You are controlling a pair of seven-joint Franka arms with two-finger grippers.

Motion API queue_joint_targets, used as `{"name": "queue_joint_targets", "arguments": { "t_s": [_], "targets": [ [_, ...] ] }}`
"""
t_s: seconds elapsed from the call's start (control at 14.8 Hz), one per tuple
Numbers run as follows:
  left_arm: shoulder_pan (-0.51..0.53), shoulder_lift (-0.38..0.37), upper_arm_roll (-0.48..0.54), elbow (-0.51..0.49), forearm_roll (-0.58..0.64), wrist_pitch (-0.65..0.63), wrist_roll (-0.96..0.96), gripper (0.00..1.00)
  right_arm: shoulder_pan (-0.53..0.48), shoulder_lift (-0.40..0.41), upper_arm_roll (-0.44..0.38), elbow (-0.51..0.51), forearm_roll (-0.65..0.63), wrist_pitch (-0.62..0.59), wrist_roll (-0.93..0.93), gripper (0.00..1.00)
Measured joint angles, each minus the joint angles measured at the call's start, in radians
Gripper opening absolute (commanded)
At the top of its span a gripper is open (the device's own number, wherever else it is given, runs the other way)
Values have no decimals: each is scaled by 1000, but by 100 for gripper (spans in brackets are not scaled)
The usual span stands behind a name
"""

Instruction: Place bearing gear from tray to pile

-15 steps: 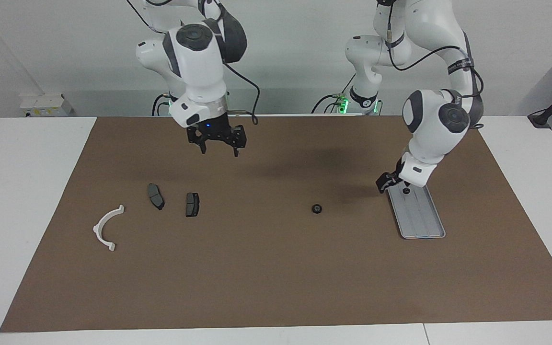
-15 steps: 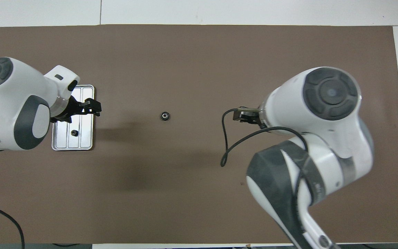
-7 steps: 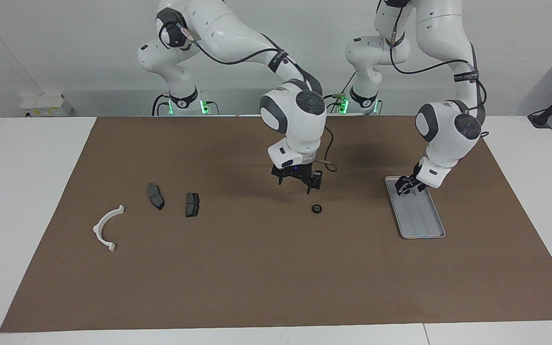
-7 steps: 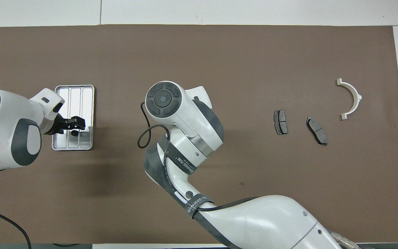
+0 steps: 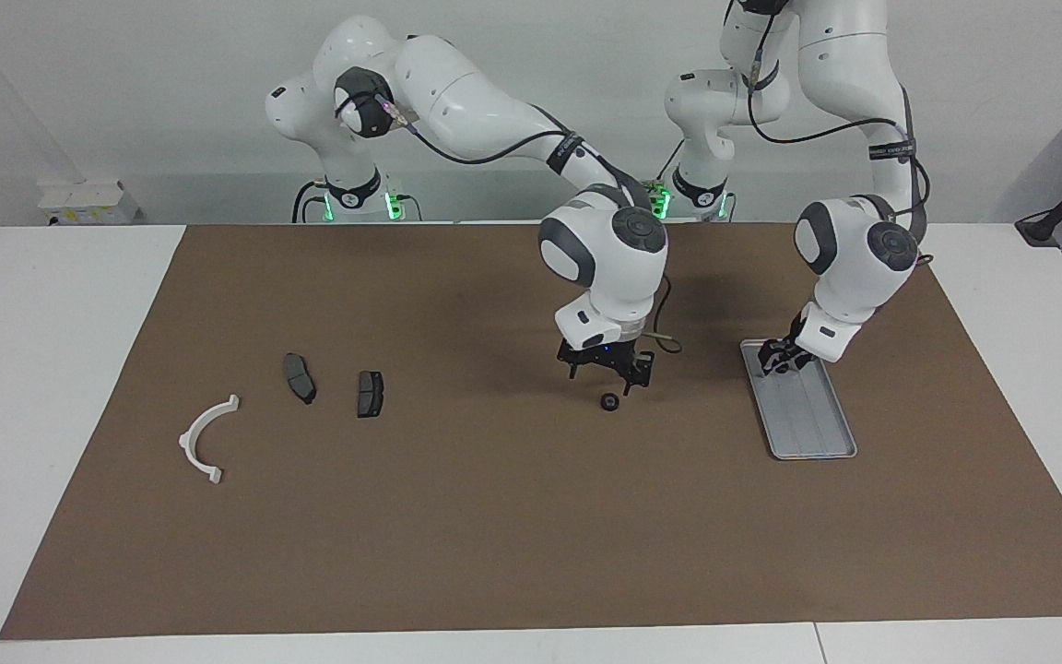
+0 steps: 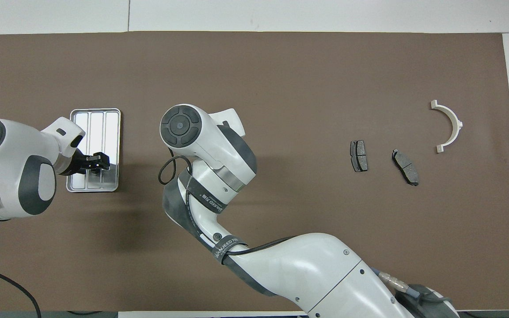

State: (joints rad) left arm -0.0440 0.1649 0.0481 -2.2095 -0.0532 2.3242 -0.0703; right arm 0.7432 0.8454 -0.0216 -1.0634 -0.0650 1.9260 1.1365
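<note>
r grip (image 5: 608, 379) open, over bearing gear (image 5: 609, 401) | l grip (image 5: 778, 361) in tray (image 5: 815, 433), robots' end, 3 o'clock of gear, jaws unclear

A small dark bearing gear (image 5: 609, 401) lay flat on the mat, between the silvery ribbed tray (image 5: 812, 432) and the pile (image 5: 296, 398).

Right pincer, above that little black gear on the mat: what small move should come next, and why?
Probably lower the right pincer straight down around the gear. In the facing view it hangs open just above the gear, not yet touching it. The left pincer is occupied at the tray.
</note>
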Motion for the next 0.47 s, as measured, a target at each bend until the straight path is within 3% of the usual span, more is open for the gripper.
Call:
{"name": "queue_joint_targets", "arguments": {
  "t_s": [0.41, 0.47],
  "targets": [
    [2, -1, 0, -12, 0, 8, 0, 50, 23, 68, -8, 20, -1, 14, 1, 95],
    [3, -2, 0, -13, 0, 8, 0, 43, 23, 74, -13, 22, -1, 19, 1, 93]
  ]
}}
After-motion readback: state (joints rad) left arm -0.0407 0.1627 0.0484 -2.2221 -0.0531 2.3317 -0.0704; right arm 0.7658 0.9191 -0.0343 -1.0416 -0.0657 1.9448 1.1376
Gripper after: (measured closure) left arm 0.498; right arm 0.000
